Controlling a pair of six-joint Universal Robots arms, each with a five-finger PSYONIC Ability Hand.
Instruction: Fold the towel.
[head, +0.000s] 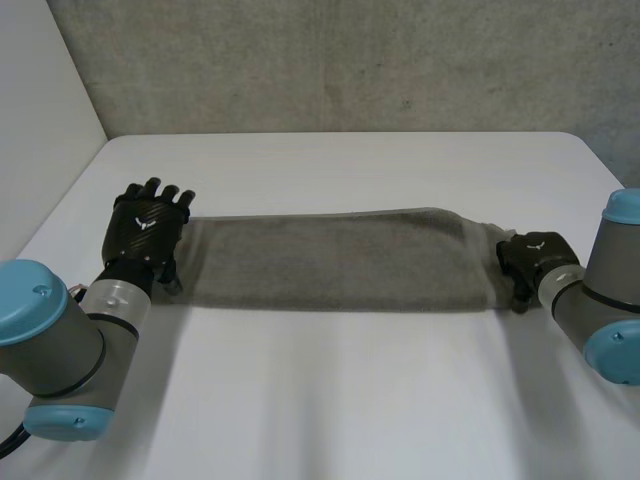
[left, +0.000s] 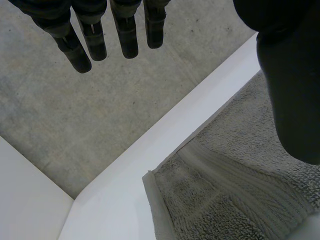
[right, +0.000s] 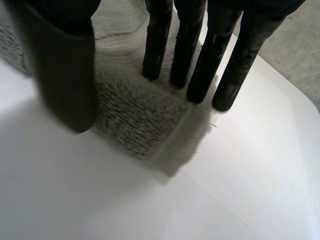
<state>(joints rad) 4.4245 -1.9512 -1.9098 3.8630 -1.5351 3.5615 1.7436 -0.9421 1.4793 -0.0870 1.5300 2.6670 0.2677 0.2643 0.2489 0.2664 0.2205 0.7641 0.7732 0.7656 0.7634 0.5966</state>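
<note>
Across the middle of the white worktop (head: 350, 400) the grey towel (head: 330, 262) lies flat as one long band, and it seems to be doubled along its length. At the towel's left end the left hand (head: 147, 225) is released, its fingers (left: 125, 35) straight and lifted clear of the cloth, its thumb above the corner. At the towel's right end the right hand (head: 528, 258) is partly closed: its fingers (right: 157, 50) are on the short edge. The towel looks thick, soft and light, so I judge it will sag but not slip. The best hold is probably the two corners of one short end.
</note>
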